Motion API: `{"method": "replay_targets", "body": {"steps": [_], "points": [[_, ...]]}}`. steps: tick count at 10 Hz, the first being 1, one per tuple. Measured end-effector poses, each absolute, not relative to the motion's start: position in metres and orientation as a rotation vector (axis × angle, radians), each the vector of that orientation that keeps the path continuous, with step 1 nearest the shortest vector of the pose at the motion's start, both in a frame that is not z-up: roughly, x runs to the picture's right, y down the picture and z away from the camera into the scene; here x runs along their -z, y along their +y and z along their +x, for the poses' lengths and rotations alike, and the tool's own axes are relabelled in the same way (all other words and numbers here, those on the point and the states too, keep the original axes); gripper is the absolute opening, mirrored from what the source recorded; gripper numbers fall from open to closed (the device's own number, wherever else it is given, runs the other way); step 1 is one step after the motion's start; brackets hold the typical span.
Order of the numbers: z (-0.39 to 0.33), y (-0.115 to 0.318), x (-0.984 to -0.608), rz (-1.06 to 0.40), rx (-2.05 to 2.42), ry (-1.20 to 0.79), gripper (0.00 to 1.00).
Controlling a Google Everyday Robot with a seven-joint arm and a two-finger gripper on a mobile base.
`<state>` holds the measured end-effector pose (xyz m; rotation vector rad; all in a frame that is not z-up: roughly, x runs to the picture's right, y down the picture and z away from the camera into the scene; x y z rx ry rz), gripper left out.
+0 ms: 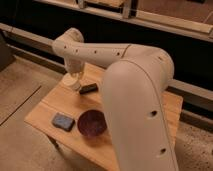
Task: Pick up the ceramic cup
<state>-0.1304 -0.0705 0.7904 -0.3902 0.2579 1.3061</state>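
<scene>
The ceramic cup (73, 81) is a small cream-white cylinder, held tilted just above the far left part of the wooden table (47, 107). My gripper (75, 76) comes down on it from above at the end of the large white arm (130, 85) and is shut on it. The gripper holds the cup's edge. The dark maroon bowl (92, 123) sits on the table nearer the front, apart from the cup.
A blue-grey sponge (63, 121) lies left of the bowl. A small black object (89, 89) lies on the table just right of the cup. My arm hides the table's right half. A dark wall with a rail runs behind the table.
</scene>
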Motion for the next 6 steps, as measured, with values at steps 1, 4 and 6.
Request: {"method": "replay_targets", "body": {"steps": [1,4,6], "points": [[-0.118,-0.071,-0.787,-0.378,-1.339,0.269,0.00],[-0.092,-0.073,-0.774,-0.335,-1.404,0.289,0.00],[-0.088,-0.076,-0.766,-0.300,-1.403,0.281,0.00]]}}
